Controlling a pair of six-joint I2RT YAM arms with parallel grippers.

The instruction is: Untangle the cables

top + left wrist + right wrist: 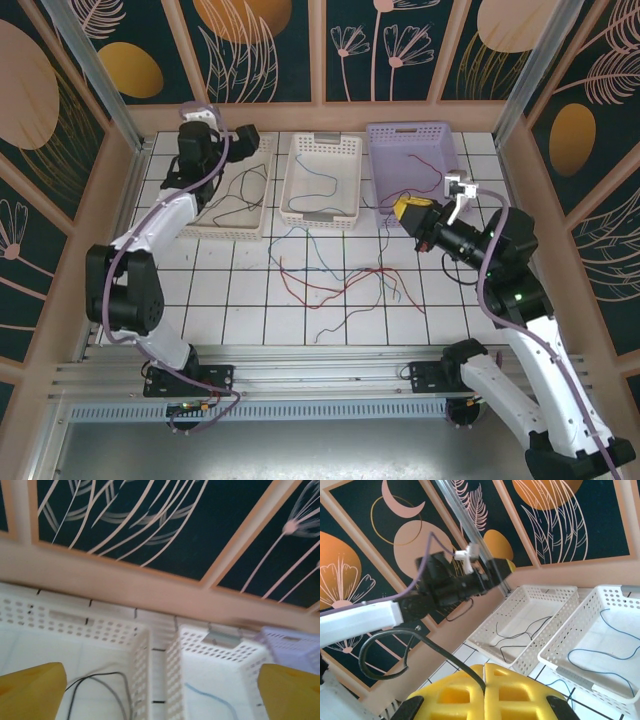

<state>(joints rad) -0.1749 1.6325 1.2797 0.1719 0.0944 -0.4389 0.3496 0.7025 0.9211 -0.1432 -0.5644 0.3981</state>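
Over the worktop (250, 300), the left gripper (161, 680) hangs open while the right gripper (485, 675) is shut and empty; a hard pull could knot the loose cables (330, 288).

A robotics lab test cell: a white gridded worktop (230, 295) boxed in by wooden-framed, floral-printed wall panels (385, 45), with aluminium mounting rails (320, 378) carrying the arms' bases.

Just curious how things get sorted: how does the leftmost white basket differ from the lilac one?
Colour: the leftmost basket is white, the lilac basket pale purple. Contents: the leftmost basket holds black cables, the lilac basket a red cable. Both are perforated rectangular baskets at the far edge of the table.
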